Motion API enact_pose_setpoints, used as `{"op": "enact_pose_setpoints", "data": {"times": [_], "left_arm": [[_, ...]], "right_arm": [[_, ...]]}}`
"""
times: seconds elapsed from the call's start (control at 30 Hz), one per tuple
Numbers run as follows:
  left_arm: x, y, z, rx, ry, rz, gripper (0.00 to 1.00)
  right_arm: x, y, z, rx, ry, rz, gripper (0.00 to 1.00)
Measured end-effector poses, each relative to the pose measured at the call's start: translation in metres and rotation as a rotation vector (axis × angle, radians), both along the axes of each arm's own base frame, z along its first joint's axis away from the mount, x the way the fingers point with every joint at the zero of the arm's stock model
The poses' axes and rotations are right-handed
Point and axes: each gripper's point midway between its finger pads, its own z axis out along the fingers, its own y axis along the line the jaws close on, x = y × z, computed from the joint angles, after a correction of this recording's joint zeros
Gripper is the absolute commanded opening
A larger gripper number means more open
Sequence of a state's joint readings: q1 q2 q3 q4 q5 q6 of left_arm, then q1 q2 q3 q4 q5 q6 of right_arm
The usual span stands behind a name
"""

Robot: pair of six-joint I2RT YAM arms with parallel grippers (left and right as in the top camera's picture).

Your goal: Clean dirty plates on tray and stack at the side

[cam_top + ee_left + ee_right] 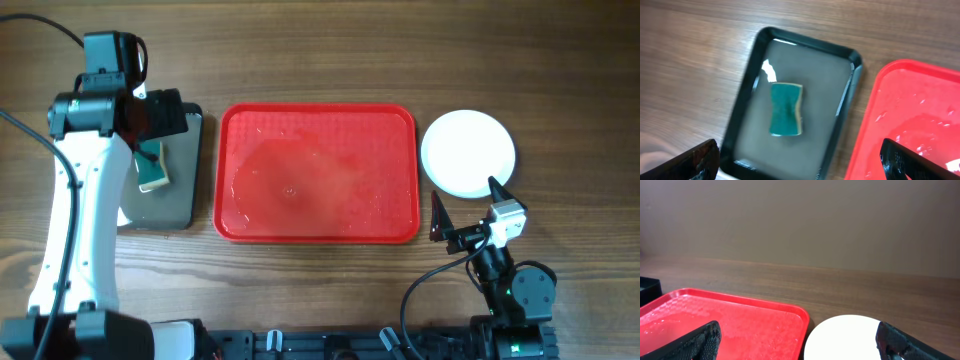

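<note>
The red tray lies in the middle of the table and holds no plates, only a wet film; it also shows in the left wrist view and the right wrist view. A white plate sits on the table just right of the tray, also in the right wrist view. No aqua-blue plate is in view. My left gripper is open and empty above the dark metal tray, its fingers spread wide. My right gripper is open and empty, just in front of the white plate, fingers apart.
A dark metal tray stands left of the red tray with a green sponge lying in shallow water; both show in the left wrist view, tray and sponge. Bare wood table surrounds them.
</note>
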State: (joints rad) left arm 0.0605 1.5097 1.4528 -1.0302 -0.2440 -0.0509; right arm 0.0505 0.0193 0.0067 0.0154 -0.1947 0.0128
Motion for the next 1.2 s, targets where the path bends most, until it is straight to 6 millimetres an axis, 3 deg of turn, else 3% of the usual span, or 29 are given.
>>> {"op": "enact_pose_setpoints", "data": {"times": [0.1,0.23,0.3,0.43,0.5,0.57,0.7,0.8,0.93,1.2], "left_arm": [[-0.018,0.002,0.045,0.039,-0.123,-0.005,1.00],[-0.071,-0.009,0.126,0.070,-0.377,-0.033,1.00],[-0.104,-0.009,0.150,0.074,-0.462,-0.030,1.00],[-0.133,-0.014,0.184,0.069,-0.735,-0.042,1.00],[-0.138,-0.018,0.183,0.060,-0.855,-0.059,1.00],[-0.136,-0.024,0.167,0.044,-0.967,-0.088,1.00],[-0.131,-0.039,0.112,0.000,-1.050,-0.168,1.00],[-0.127,-0.048,0.089,-0.023,-1.113,-0.221,1.00],[-0.122,-0.059,0.044,-0.054,-1.127,-0.278,1.00],[-0.120,-0.063,0.008,-0.066,-1.129,-0.300,1.00]], "right_arm": [[0.000,0.000,0.000,0.000,0.000,0.000,1.00],[0.000,0.000,0.000,0.000,0.000,0.000,1.00],[0.000,0.000,0.000,0.000,0.000,0.000,1.00],[0.000,0.000,0.000,0.000,0.000,0.000,1.00],[0.000,0.000,0.000,0.000,0.000,0.000,1.00],[0.000,0.000,0.000,0.000,-0.002,0.000,1.00],[0.000,0.000,0.000,0.000,-0.001,0.000,1.00],[0.000,0.000,0.000,0.000,-0.001,0.000,1.00],[0.000,0.000,0.000,0.000,-0.001,0.000,1.00],[0.000,0.000,0.000,0.000,-0.001,0.000,1.00]]}}
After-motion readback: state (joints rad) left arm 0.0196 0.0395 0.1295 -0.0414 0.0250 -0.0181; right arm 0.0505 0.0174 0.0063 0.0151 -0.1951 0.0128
